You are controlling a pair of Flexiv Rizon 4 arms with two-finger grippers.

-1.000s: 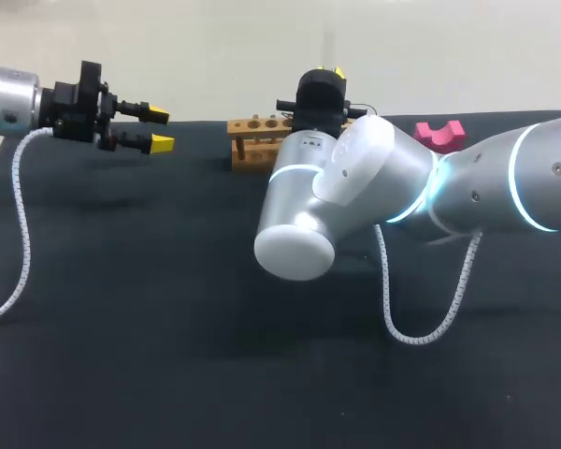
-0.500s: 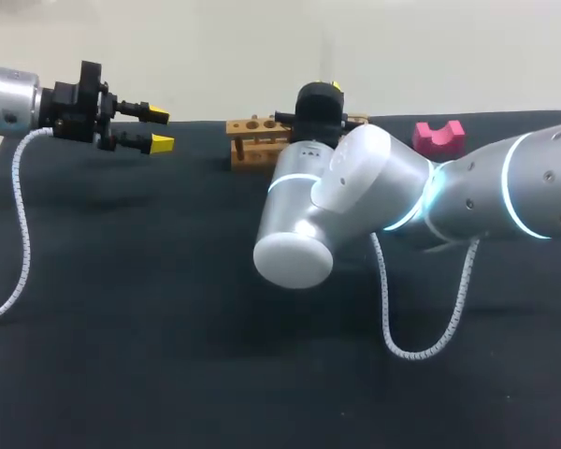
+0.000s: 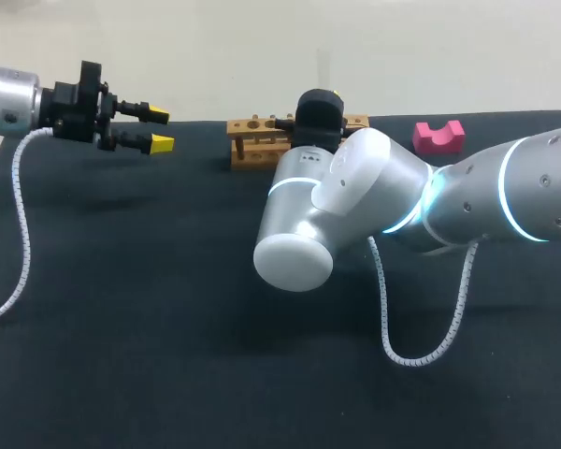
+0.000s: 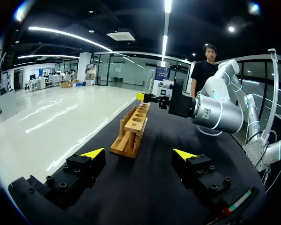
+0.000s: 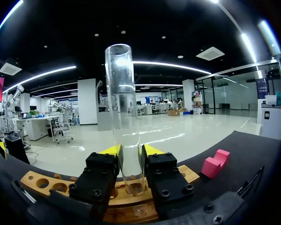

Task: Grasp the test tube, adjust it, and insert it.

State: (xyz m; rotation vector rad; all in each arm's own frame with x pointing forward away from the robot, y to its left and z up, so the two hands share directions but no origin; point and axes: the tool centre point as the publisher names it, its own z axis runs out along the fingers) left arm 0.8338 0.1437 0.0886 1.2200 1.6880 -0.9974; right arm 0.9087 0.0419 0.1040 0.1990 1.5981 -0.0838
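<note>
A clear glass test tube [image 5: 124,117] stands upright between the yellow-tipped fingers of my right gripper [image 5: 130,152], which is opening to let it go. The tube's lower end reaches down into a hole of the wooden rack [image 5: 37,183]. In the head view my right gripper [image 3: 329,95] sits directly over the rack [image 3: 257,131] at the back of the table, mostly hidden by its own wrist. My left gripper [image 3: 161,129] hangs open and empty well to the left of the rack. From the left wrist, that gripper [image 4: 138,154] faces the rack [image 4: 133,129] end-on.
A pink U-shaped block [image 3: 438,134] lies on the black tabletop [image 3: 168,309] to the right of the rack, also seen beside the right gripper as a pink block [image 5: 214,165]. My right arm's elbow [image 3: 327,206] and its white cable [image 3: 421,318] hang over the table's middle.
My right gripper has come down toward the rack with the tube, and its elbow shifted slightly. The left arm has not moved.
</note>
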